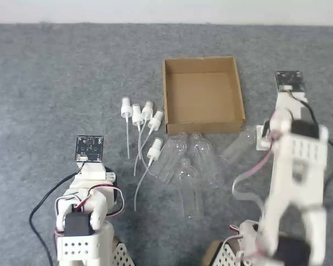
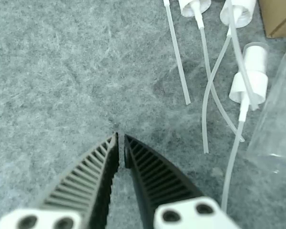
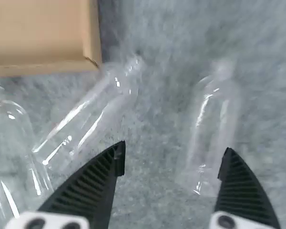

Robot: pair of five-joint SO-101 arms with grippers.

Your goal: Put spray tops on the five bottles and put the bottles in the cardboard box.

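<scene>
Five white plastic spray tops with long thin dip tubes [image 1: 137, 114] lie loose on the grey carpet-like surface [image 1: 55, 72], fanned out just beside the open brown cardboard box [image 1: 204, 128] (every one off its bottle). We see the clear plastic bottles [image 1: 190, 188] lying on their sides in a loose cluster in front of the box, between the two arms, all outside it.

From the right wrist we find one bottle [image 3: 86, 121] with its neck close to the box's corner. A second bottle [image 3: 210, 126] lies just ahead of one finger of the right claw [image 3: 174, 152]. That claw is released, its jaws standing wide apart above the surface and gripping nothing.

The left claw [image 2: 120, 137] is clenched, tips almost touching with nothing between them. It hangs over bare carpet, near the trailing tubes of the spray tops but apart from them.
</scene>
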